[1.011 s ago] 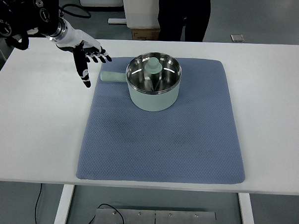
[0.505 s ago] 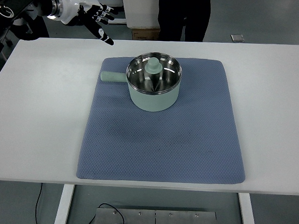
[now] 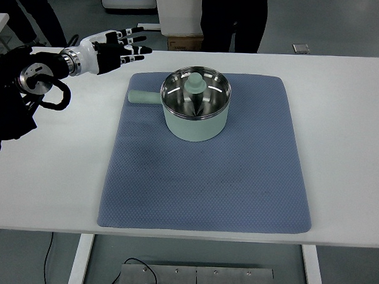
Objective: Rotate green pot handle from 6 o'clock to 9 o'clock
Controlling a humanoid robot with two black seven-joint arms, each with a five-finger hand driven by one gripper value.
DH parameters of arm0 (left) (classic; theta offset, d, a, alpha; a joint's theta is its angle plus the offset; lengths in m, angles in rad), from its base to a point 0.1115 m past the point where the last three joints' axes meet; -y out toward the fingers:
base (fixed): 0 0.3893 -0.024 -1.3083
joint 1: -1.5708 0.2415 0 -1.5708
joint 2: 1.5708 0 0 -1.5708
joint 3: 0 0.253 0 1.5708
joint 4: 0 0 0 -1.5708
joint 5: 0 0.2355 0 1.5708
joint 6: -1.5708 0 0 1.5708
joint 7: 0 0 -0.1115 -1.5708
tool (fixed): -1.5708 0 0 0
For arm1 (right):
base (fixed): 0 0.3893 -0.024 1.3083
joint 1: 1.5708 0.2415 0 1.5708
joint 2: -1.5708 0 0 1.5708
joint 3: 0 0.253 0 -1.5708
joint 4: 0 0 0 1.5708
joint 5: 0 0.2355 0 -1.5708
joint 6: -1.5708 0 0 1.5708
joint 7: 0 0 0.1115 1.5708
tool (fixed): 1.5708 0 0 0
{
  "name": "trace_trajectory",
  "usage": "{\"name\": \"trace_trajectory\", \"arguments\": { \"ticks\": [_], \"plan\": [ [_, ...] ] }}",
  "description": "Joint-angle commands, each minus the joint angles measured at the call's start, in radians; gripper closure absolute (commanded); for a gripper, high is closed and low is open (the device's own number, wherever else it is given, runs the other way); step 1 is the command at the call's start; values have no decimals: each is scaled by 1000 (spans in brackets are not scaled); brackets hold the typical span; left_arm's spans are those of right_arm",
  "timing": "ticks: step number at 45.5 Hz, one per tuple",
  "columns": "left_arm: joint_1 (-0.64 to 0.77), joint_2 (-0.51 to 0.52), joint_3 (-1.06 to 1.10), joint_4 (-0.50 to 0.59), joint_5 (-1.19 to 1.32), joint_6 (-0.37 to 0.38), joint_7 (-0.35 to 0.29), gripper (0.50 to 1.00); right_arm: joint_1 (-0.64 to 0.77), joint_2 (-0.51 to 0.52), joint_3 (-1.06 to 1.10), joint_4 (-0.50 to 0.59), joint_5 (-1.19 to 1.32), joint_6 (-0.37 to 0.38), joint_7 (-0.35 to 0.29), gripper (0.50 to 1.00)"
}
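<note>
Starting nearest the camera: bare blue mat (image 3: 200, 193) spread over the white surface (image 3: 346, 149), nothing lying on its near half. Farther back, toward the mat's 12 o'clock end, green pot (image 3: 195, 111) upright, steel inside showing, a green knobbed piece (image 3: 194, 84) resting in the bowl, probably part of a lid. Pot handle (image 3: 143, 97) pointing to 9 o'clock, lying just over the mat's left border, so the turn looks already made. At about 10 o'clock from the pot, left hand (image 3: 112, 49) held off to the side, well apart from the handle, fingers (image 3: 135, 49) spread and clamped on nothing; dark arm entering from the left edge. Right hand nowhere visible. Beyond the far edge, a person's dark legs (image 3: 232, 21) and a cardboard box (image 3: 184, 41). Risk from here: a careless sweep of the outstretched fingers clipping the handle and knocking it off 9 o'clock, or dragging the mat and shifting the pot with it.
</note>
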Motion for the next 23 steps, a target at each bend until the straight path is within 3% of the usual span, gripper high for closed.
{"name": "trace_trajectory", "arguments": {
  "ticks": [1, 11, 23],
  "plan": [
    [60, 15, -443, 2, -4, 4, -4, 500, 0, 0, -1, 0, 0, 0, 0, 500],
    [177, 36, -703, 2, -18, 6, -38, 500, 2, 0, -1, 0, -1, 0, 0, 500],
    [243, 58, -755, 2, -76, -5, -101, 500, 0, 0, -1, 0, -1, 0, 0, 500]
  ]
}}
